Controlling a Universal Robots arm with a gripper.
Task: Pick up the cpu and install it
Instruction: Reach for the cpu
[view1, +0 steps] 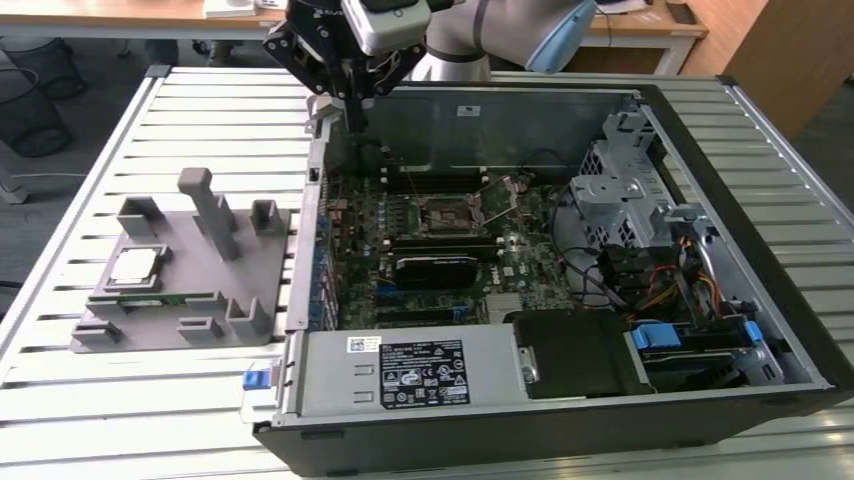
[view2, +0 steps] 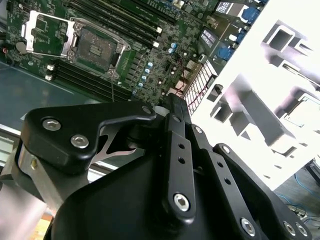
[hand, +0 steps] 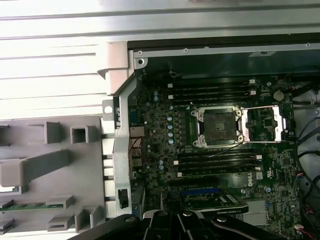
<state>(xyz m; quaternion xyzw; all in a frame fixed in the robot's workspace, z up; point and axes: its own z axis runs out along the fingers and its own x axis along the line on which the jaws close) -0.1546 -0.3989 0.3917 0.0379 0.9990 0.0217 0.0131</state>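
Note:
The cpu (view1: 138, 265) is a small silvery square chip lying flat in a recess of the grey holder (view1: 200, 330), on the exterior view's left. My gripper (view1: 358, 120) hangs high over the far left wall of the open computer case (view1: 747, 180), well away from the cpu. Its dark fingers (view2: 172, 107) are shut together with nothing between them. On the green motherboard the empty socket (view1: 447, 212) sits with its metal frame (hand: 265, 122) swung open; both wrist views show the socket (view2: 95, 47) (hand: 218, 127) bare.
A green memory stick (view1: 154, 298) lies in the holder in front of the cpu. Upright grey posts (view1: 214, 210) rise from the holder. Inside the case are a power supply (view1: 400, 370), drive cage (view1: 621, 190) and cables (view1: 667, 290). The slatted metal table (view1: 80, 160) surrounds everything.

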